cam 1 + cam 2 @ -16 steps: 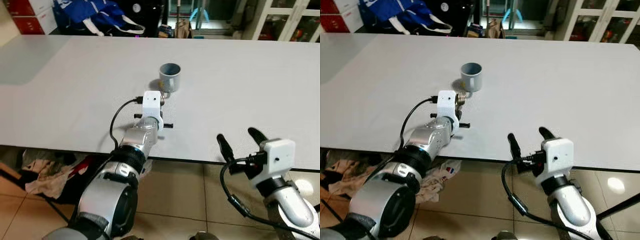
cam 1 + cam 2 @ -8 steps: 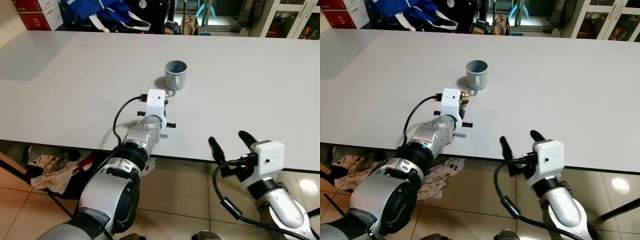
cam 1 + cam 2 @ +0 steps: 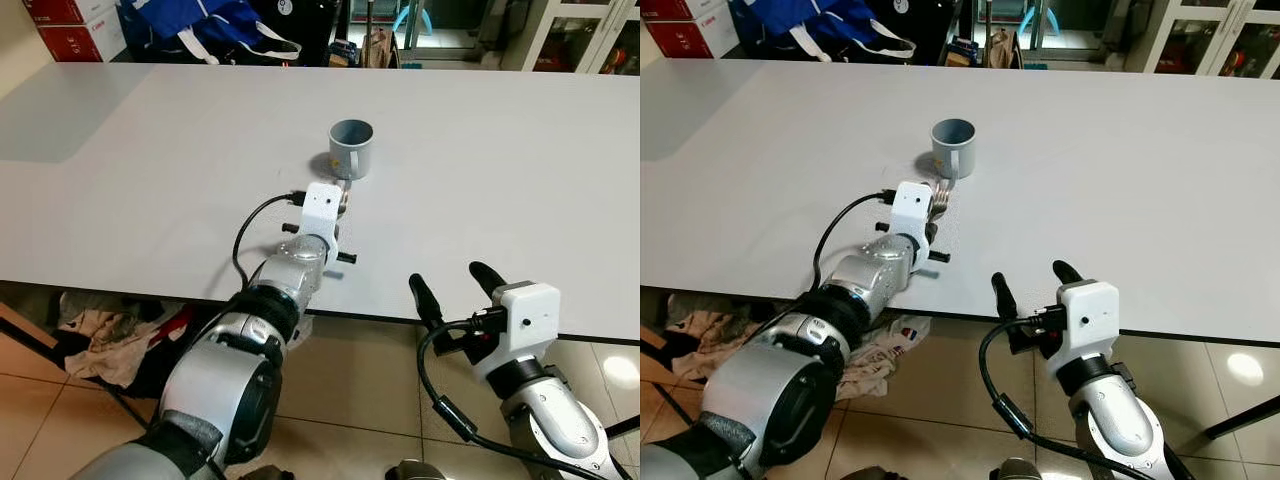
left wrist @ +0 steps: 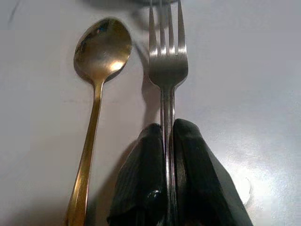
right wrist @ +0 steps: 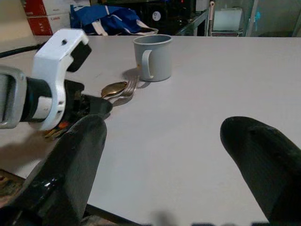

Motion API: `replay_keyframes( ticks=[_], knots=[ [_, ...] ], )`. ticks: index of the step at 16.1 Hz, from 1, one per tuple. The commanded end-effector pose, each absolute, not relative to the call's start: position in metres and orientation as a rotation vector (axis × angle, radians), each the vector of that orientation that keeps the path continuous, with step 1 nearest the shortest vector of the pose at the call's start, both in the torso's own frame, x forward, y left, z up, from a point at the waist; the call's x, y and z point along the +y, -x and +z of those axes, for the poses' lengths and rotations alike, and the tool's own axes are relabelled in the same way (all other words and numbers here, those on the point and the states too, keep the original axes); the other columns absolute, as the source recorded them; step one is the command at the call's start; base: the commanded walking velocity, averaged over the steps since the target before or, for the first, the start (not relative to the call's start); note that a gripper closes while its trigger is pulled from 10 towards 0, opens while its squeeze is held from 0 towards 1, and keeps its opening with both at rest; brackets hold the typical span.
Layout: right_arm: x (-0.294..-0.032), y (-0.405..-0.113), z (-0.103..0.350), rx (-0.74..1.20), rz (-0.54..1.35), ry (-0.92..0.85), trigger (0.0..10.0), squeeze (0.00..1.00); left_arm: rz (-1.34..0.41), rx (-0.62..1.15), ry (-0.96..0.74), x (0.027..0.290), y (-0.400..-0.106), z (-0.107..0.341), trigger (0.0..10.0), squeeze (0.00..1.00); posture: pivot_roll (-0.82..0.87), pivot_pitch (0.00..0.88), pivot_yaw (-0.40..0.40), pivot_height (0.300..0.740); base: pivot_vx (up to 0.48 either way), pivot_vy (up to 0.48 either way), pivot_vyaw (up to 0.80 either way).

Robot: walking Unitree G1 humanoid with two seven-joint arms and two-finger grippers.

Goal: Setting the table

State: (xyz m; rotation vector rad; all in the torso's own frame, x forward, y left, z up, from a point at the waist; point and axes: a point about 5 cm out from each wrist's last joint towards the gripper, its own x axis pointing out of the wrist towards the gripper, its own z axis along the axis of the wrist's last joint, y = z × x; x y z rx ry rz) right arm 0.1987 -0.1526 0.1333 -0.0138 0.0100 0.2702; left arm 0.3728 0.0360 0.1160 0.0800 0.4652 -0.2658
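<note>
White table [image 3: 120, 180] carrying a grey mug [image 3: 351, 149] toward its middle; left pincer [image 4: 168, 141] reaching from the near edge, clamping the handle of a fork [image 4: 167, 61] lying beside a gold spoon [image 4: 96, 80]; right pincer [image 5: 162, 160] hovering spread wide off the near edge

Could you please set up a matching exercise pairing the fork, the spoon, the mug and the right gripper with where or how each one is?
Things:
1. fork
2. gold spoon
3. grey mug
4. right gripper

States:
A. open, at the near table edge
B. lying free beside the fork
C. upright, beyond the cutlery
D. pinched in the left gripper

Pairs: 1-D, 2-B, 3-C, 4-A
</note>
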Motion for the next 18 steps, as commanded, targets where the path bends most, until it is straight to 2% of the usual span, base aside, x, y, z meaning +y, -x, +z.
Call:
replay_keyframes(
  ticks=[1, 11, 12, 13, 14, 15, 17, 18],
  knots=[
    [-0.1511, -0.1966, 0.1356, 0.005, 0.266, 0.018, 10.0, 0.00, -0.287, 0.444, -0.099, 0.0288, -0.3743, 0.1227, 10.0, 0.00, -0.26, 0.047, 0.097, 0.727, 0.000, 0.000, 0.00],
    [-0.1476, -0.1950, 0.1334, 0.017, 0.273, 0.014, 10.0, 0.00, -0.264, 0.439, -0.075, 0.0223, -0.3744, 0.1248, 10.0, 0.00, -0.27, 0.046, 0.101, 0.727, 0.000, 0.000, 0.00],
    [-0.1472, -0.1950, 0.1337, 0.017, 0.273, 0.014, 10.0, 0.00, -0.260, 0.438, -0.071, 0.0219, -0.3745, 0.1251, 10.0, 0.02, -0.27, 0.050, 0.103, 0.727, 0.000, 0.000, 0.00],
    [-0.1471, -0.1950, 0.1337, 0.017, 0.273, 0.015, 10.0, 0.00, -0.253, 0.436, -0.072, 0.0218, -0.3746, 0.1255, 10.0, 0.19, -0.27, 0.050, 0.102, 0.727, 0.000, 0.000, 0.00],
    [-0.1471, -0.1950, 0.1337, 0.017, 0.274, 0.015, 10.0, 0.00, -0.248, 0.434, -0.073, 0.0218, -0.3747, 0.1257, 10.0, 0.19, -0.27, 0.050, 0.102, 0.727, 0.000, 0.000, 0.00],
    [-0.1472, -0.1948, 0.1334, 0.019, 0.274, 0.015, 10.0, 0.00, -0.243, 0.434, -0.070, 0.0211, -0.3747, 0.1258, 10.0, 0.49, -0.27, 0.052, 0.100, 0.727, 0.000, 0.000, 0.00],
    [-0.1476, -0.1941, 0.1328, 0.023, 0.274, 0.017, 10.0, 0.00, -0.232, 0.439, -0.063, 0.0209, -0.3743, 0.1248, 10.0, 0.56, -0.27, 0.052, 0.100, 0.727, 0.000, 0.000, 0.00],
    [-0.1477, -0.1938, 0.1326, 0.025, 0.274, 0.018, 10.0, 0.00, -0.231, 0.439, -0.063, 0.0209, -0.3742, 0.1247, 10.0, 0.56, -0.28, 0.054, 0.100, 0.727, 0.000, 0.000, 0.00]
  ],
)
